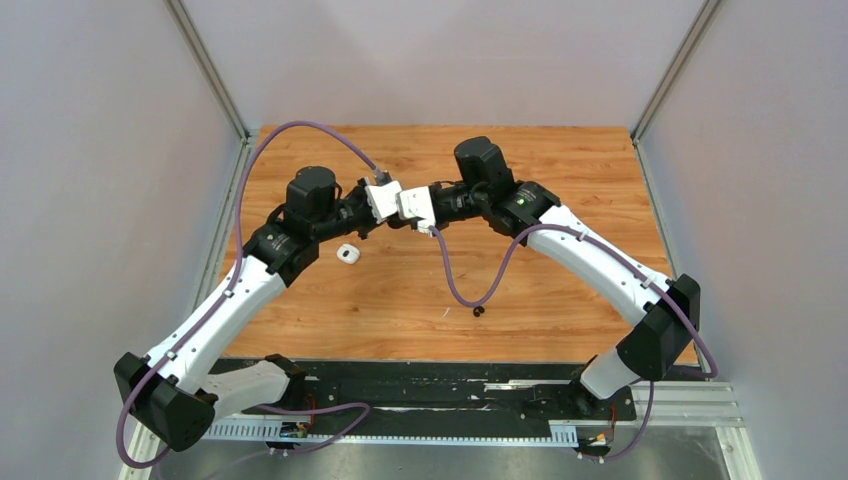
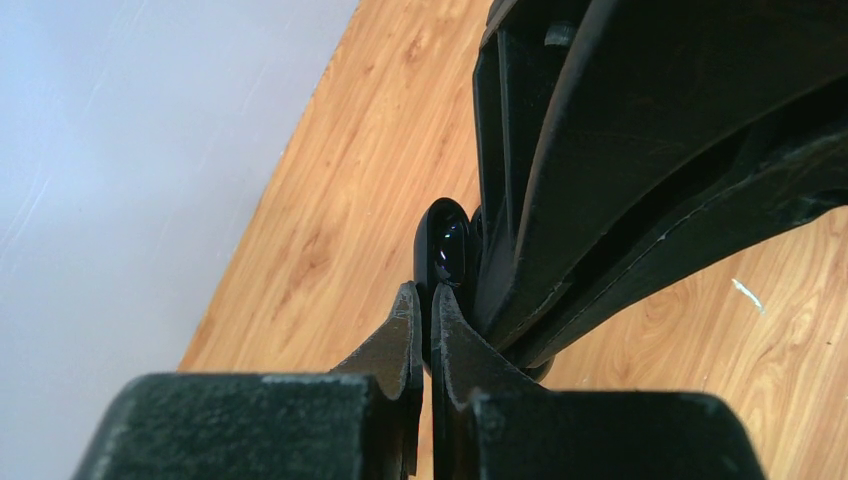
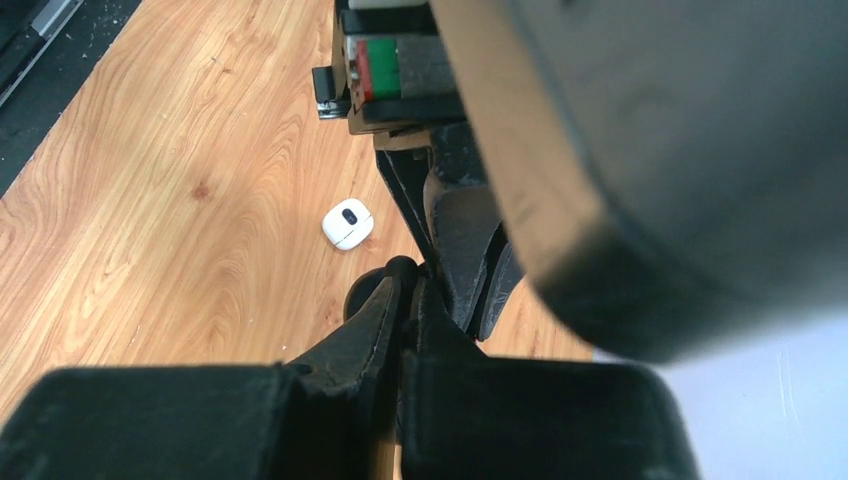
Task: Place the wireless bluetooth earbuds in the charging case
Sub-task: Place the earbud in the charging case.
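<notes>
**A:** What is lying under everything?

**B:** The wooden table (image 1: pixel 560 300) is carrying it all. Above it, the left arm (image 1: pixel 230 300) and the right arm (image 1: pixel 600 255) are bending inward and meeting over the middle of the table.

**A:** How are the pincers standing?

**B:** The left gripper (image 2: pixel 428 310) is pressing its jaws together, and only a thin slit is showing between them. The right gripper (image 3: pixel 408 290) is pressing its jaws together too. The two are facing each other, with their tips very near.

**A:** Is either one holding something?

**B:** A glossy black rounded thing (image 2: pixel 445 245) is sitting right at the left tips, against the right gripper's body. Whether a jaw is pinching an edge of it cannot be told.

**A:** Where is the charging case lying?

**B:** The white case (image 1: pixel 347 254) is lying on the wood just beside the left arm, on the near side of the pincers. It is looking shut, and nothing is touching it.

**A:** And where are the earbuds lying?

**B:** A black earbud (image 1: pixel 445 312) is lying on bare wood closer to the arm bases, well apart from the white case. It is lying just under the hanging loop of the purple cable (image 1: pixel 470 303). It is lying outside any case.
</notes>
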